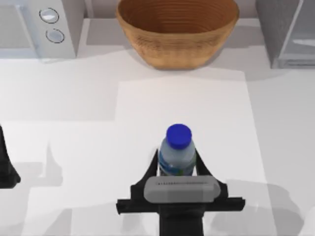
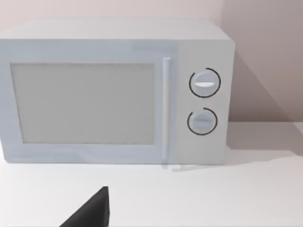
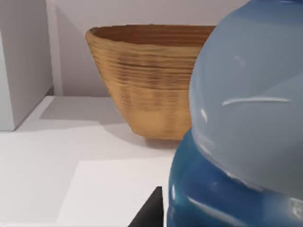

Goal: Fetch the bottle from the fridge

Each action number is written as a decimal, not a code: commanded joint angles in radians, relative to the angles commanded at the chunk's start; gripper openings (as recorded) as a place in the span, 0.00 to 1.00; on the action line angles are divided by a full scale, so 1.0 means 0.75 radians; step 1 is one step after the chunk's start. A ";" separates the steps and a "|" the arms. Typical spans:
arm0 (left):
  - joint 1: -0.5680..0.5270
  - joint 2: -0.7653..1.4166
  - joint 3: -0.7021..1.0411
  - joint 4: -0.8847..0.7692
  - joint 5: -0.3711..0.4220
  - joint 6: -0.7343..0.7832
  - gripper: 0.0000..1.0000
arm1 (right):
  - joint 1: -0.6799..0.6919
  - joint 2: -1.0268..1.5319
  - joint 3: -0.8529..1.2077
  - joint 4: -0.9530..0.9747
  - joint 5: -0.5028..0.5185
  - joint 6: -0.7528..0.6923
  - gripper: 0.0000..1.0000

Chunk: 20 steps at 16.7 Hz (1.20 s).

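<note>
- Right gripper [image 1: 177, 164] positioned low at table centre, reaching in from the near edge, fingers [image 1: 149, 169] clamped on either side of the bottle [image 1: 177, 156].
- Bottle held upright between the fingers, blue cap [image 1: 178, 135] uppermost, over the pale mat [image 1: 182, 118] on the white table [image 1: 74, 137].
- Bottle located well apart from the fridge [image 1: 288, 32], which stood at the far right corner of the table.
- Fridge cut off by the top and right edges of the top view; door state not determinable.
- Left arm [image 1: 7, 164] parked at the left edge of the table, largely cut off; finger state: cannot tell.
- Left wrist view directed at the microwave [image 2: 113, 94], door closed, two round knobs [image 2: 204, 83] beside the vertical handle; one dark fingertip [image 2: 92, 213] visible at the frame's lower edge.
- Right wrist view largely blocked by the bottle [image 3: 246, 123] at close range; lower body blue, upper body pale grey-blue.
- Wooden bowl [image 1: 177, 29] placed at the far centre, between microwave and fridge, rim cut off in the top view, partly hidden behind the bottle in the right wrist view.
</note>
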 joint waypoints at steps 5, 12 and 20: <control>0.000 0.000 0.000 0.000 0.000 0.000 1.00 | -0.045 0.048 0.013 0.029 -0.048 -0.002 0.00; 0.000 0.000 0.000 0.000 0.000 0.000 1.00 | -0.221 0.245 0.095 0.176 -0.218 -0.023 0.00; 0.000 0.000 0.000 0.000 0.000 0.000 1.00 | -0.221 0.245 0.095 0.176 -0.218 -0.023 0.38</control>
